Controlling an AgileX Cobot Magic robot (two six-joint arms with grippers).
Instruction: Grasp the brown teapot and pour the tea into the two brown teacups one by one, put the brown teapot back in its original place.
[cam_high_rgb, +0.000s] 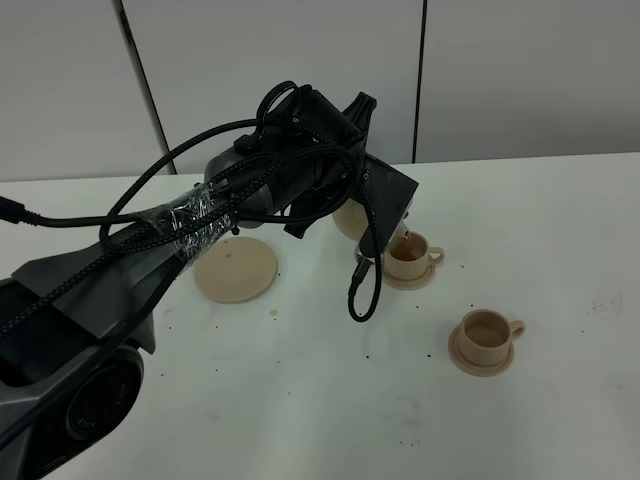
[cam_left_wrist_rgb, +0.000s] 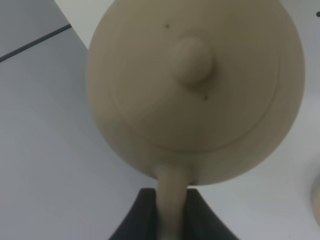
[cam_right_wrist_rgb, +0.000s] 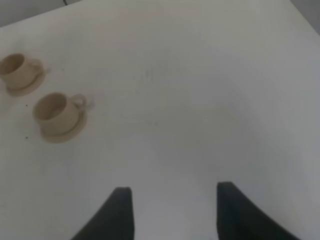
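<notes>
Brown teapot (cam_left_wrist_rgb: 195, 85) hangs tilted, spout over the farther teacup (cam_high_rgb: 410, 257), off its wide saucer (cam_high_rgb: 235, 270). Your left gripper (cam_left_wrist_rgb: 170, 225) is clenched on its loop handle (cam_left_wrist_rgb: 172, 192). The nearer teacup (cam_high_rgb: 487, 338) waits to the right, closer to the camera. Your right gripper (cam_right_wrist_rgb: 175, 210) stands released, holding nothing.

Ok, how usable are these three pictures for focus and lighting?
Exterior high: sharp, evenly lit, only faint shadows, but the left arm hides most of the brown teapot. Left wrist: the brown teapot fills the picture, soft and dim at close range. Right wrist: hazy and washed out; one teacup, the other teacup and the right gripper all look blurred.
</notes>
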